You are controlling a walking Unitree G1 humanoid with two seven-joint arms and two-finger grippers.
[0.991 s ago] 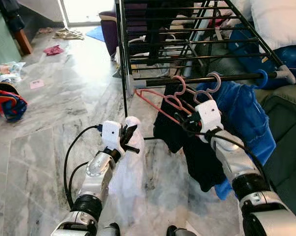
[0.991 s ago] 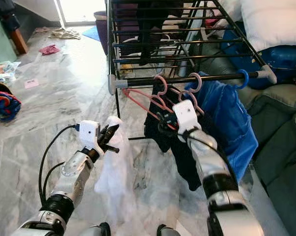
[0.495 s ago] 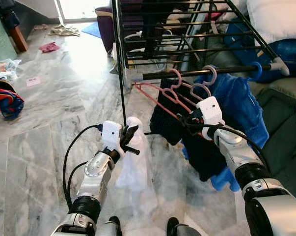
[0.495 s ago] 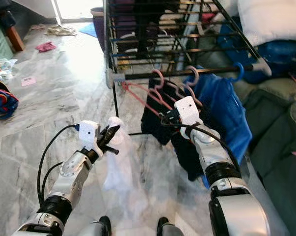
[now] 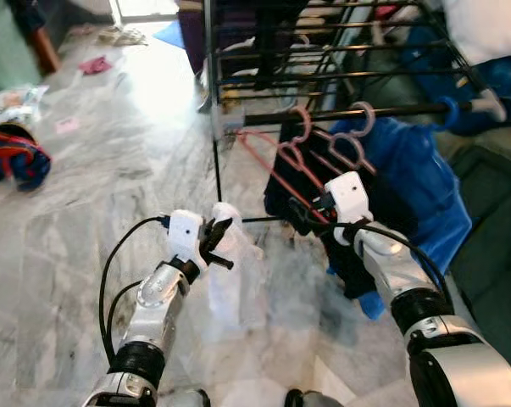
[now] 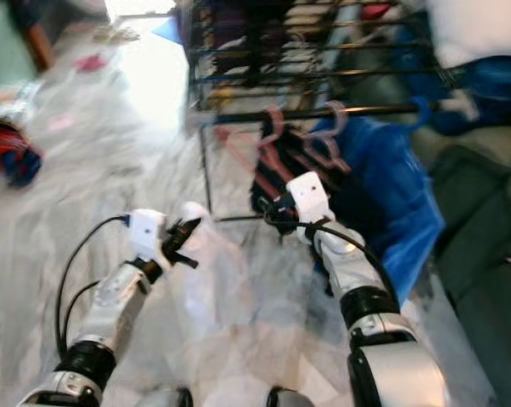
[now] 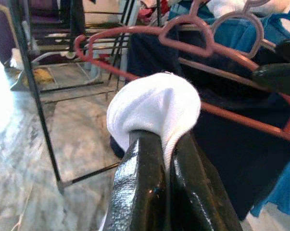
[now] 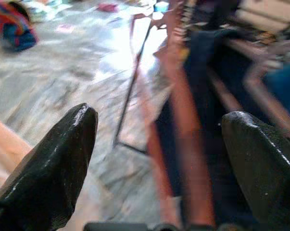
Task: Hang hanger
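Right gripper [image 5: 310, 206], fingers apart, probably straddles the pink plastic hanger [image 5: 276, 165] slanting off the black rack rail [image 5: 357, 113]; left gripper [image 5: 219, 246] pinches a white cloth [image 7: 154, 103].

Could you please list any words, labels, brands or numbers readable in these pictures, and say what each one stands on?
None can be read: there is no legible text in any view.
The small pink paper on the floor is too small and blurred to tell whether it is printed.
The white housings behind the left gripper and the right gripper show no marking.
The pink hangers and the white cloth are plain.
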